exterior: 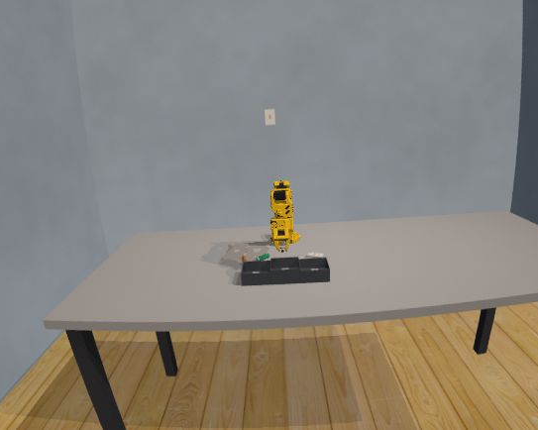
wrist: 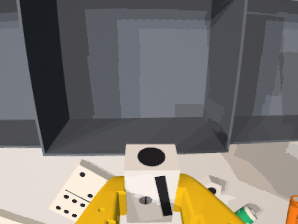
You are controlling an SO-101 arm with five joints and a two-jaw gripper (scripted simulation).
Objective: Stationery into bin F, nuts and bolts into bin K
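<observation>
My gripper [exterior: 282, 246] [wrist: 150, 200] is shut on a pale pencil sharpener [wrist: 151, 161] with a round black hole. It holds the sharpener above the table, just behind the row of three dark bins [exterior: 284, 277]. In the wrist view the middle bin's open compartment [wrist: 50, 100] lies right ahead of the sharpener. I cannot read the bins' letters. A small pale nut [wrist: 214, 189] lies on the table to the right of my fingers. A green battery [exterior: 264, 257] [wrist: 246, 213] and an orange thing [exterior: 244, 258] [wrist: 293, 207] lie behind the left bin.
A white domino [wrist: 77, 192] lies on the table to the left below my gripper. More pale pieces [exterior: 316, 255] lie behind the right bin. The grey table [exterior: 403, 268] stretches wide on both sides.
</observation>
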